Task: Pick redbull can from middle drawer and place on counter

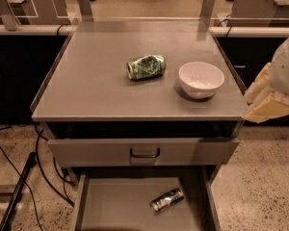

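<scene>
The redbull can (pixel 166 199) lies on its side in the open middle drawer (pixel 115 208) at the bottom of the view, right of the drawer's centre. The counter (pixel 96 85) is the grey cabinet top above it. My gripper (pixel 260 102), cream-coloured below a white arm (pixel 286 71), hangs at the right edge of the view, beside the counter's front right corner, above counter height and well above the drawer. It holds nothing that I can see.
A crushed green can (pixel 145 66) lies on the counter's middle, with a white bowl (pixel 201 79) to its right. A shut drawer front with a dark loop handle (pixel 144 153) sits above the open drawer. Cables and a dark stand (pixel 19 191) lie on the floor at left.
</scene>
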`<move>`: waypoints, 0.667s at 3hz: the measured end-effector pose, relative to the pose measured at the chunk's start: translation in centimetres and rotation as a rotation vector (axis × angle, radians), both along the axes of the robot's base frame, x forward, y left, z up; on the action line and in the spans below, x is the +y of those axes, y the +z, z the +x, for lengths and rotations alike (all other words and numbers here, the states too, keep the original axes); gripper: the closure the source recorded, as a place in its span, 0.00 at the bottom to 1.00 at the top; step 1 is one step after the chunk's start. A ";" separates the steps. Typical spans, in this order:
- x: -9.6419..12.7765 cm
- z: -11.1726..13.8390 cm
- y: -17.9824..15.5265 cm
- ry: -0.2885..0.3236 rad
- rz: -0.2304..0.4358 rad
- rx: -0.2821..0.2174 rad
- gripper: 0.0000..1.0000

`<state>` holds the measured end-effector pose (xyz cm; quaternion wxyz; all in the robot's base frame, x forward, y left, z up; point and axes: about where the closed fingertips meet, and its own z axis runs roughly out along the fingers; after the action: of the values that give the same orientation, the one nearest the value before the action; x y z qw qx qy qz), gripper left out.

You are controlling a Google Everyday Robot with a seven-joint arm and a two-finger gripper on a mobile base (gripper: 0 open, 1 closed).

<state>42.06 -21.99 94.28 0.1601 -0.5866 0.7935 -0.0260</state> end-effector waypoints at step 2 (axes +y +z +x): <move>1.5 -2.7 -9.1 -0.004 0.051 0.025 1.00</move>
<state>39.35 -20.54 85.19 0.1651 -0.5810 0.7970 0.0015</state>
